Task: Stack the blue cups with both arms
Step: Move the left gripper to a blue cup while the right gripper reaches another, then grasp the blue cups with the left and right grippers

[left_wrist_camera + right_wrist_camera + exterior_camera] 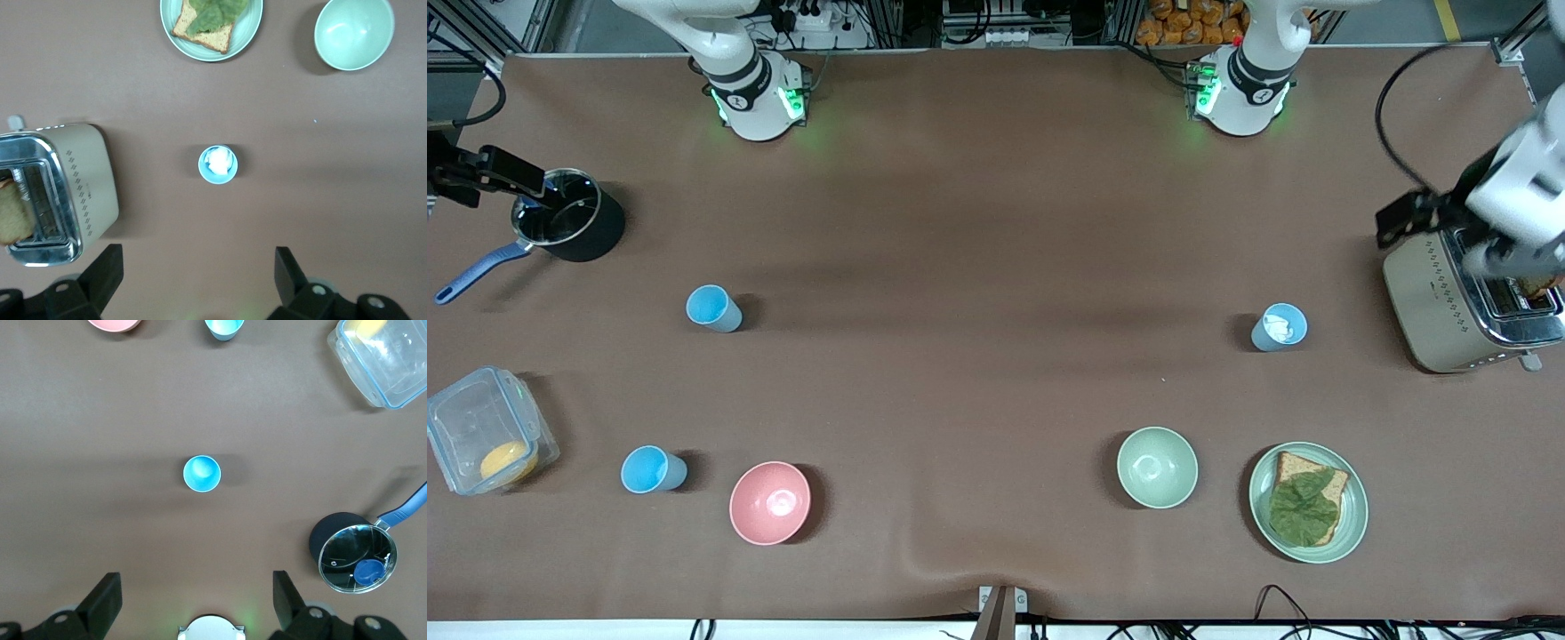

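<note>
One blue cup (714,308), empty, stands upright toward the right arm's end of the table; it also shows in the right wrist view (201,473). The other blue cup (1279,327), with a white scrap inside, stands toward the left arm's end beside the toaster; it also shows in the left wrist view (218,164). My right gripper (195,587) is open and empty, high over the table near the pot (494,171). My left gripper (198,267) (1405,216) is open and empty, high up by the toaster.
A brighter sky-blue cup (653,469) and a pink bowl (770,502) stand near the front camera. A black pot (569,227), a clear box (485,431), a green bowl (1157,468), a plate (1352,516) with toast and a toaster (1449,307) ring the table.
</note>
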Controlling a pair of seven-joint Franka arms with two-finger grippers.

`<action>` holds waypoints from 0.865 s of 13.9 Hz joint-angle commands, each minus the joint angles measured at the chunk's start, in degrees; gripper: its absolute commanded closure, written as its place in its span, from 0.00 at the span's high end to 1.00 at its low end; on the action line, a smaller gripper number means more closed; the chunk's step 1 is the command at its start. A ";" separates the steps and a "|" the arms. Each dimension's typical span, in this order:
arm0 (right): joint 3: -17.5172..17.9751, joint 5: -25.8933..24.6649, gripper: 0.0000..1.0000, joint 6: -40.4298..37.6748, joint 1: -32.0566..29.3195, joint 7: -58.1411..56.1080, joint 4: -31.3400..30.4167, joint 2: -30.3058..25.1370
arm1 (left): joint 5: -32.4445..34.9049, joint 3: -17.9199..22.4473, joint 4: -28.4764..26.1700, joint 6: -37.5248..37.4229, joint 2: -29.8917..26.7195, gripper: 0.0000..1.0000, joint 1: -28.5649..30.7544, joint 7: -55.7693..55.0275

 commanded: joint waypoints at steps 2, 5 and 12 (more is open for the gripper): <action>-0.45 -1.91 1.00 0.73 0.19 0.13 -0.66 2.16 | 1.34 -0.16 -10.53 11.73 2.11 1.00 1.58 0.05; -1.51 -1.91 1.00 5.46 0.02 0.22 -3.99 4.01 | 0.81 -0.33 -23.70 26.39 2.19 1.00 4.39 0.75; -1.51 -1.82 1.00 20.75 -0.33 0.30 -20.67 6.39 | 0.81 -0.25 -39.82 50.15 7.46 0.96 5.72 1.28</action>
